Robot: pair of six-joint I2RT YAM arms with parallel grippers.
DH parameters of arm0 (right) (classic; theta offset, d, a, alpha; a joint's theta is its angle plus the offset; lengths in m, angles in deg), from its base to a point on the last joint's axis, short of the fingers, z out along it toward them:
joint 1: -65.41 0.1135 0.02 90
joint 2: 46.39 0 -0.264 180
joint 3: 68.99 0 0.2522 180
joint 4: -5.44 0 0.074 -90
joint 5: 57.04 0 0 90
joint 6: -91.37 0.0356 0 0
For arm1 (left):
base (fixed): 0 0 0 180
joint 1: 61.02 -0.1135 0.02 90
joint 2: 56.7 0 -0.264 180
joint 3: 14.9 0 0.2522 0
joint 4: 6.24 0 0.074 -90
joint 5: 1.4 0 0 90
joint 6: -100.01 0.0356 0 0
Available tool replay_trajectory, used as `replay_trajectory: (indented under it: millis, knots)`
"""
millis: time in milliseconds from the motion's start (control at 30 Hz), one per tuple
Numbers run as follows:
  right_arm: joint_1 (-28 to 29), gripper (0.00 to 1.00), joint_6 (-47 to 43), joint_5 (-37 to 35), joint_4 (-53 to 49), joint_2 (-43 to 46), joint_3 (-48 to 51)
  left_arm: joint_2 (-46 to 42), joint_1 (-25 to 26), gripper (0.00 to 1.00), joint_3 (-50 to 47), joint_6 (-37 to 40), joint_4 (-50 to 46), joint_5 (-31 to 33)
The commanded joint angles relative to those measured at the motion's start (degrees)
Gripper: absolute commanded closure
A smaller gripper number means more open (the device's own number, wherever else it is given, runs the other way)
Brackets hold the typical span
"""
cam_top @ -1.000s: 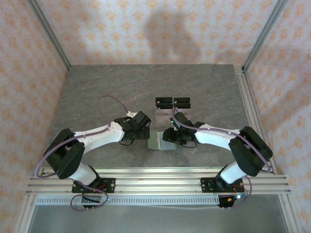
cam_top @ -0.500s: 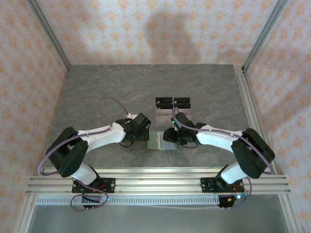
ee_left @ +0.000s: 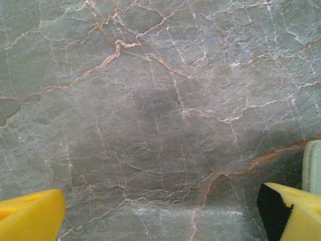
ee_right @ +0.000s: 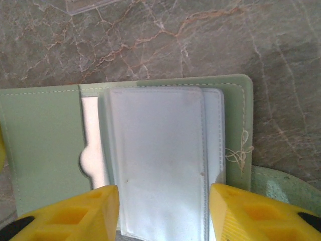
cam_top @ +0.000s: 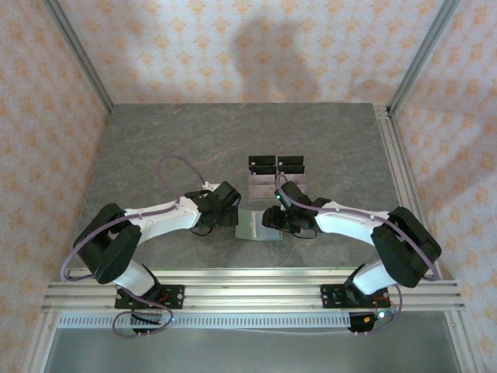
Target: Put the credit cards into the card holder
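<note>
The card holder (ee_right: pixel 45 145), sage green, lies open on the table (cam_top: pixel 252 228) between my two grippers. Inside it are whitish clear sleeves (ee_right: pixel 215 130). My right gripper (ee_right: pixel 163 216) stands half closed over them. A pale card-sized sheet (ee_right: pixel 155 150) fits exactly between its yellow fingers (ee_right: pixel 75 216); whether it is a credit card or the front sleeve I cannot tell. Four black credit cards (cam_top: pixel 264 165) stand on the acrylic stand. My left gripper (ee_left: pixel 160 216) is wide open over bare table, just left of the card holder's edge (ee_left: pixel 313 165).
The clear acrylic tiered stand (cam_top: pixel 277 185) sits directly behind the card holder; its corner shows in the right wrist view (ee_right: pixel 85 5). Metal frame rails (cam_top: pixel 388 155) border the marble-patterned table on the right and along the front edge.
The right arm has eased slightly right over the card holder. The left gripper has edged a little toward the holder. Neither gripper's opening has visibly changed.
</note>
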Motion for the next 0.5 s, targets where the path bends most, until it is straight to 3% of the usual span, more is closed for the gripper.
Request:
replay_trajectory:
  millis: [0, 467]
  knots:
    - [0.24, 0.50, 0.58, -1.64, -0.62, -0.96, 0.81, 0.43, -0.40, 0.00, -0.96, 0.61, 0.35, 1.13]
    - [0.23, 0.52, -0.34, 3.04, 2.35, -2.90, -0.76, 0.96, -0.06, 0.00, -1.49, -0.29, 1.61, 0.52]
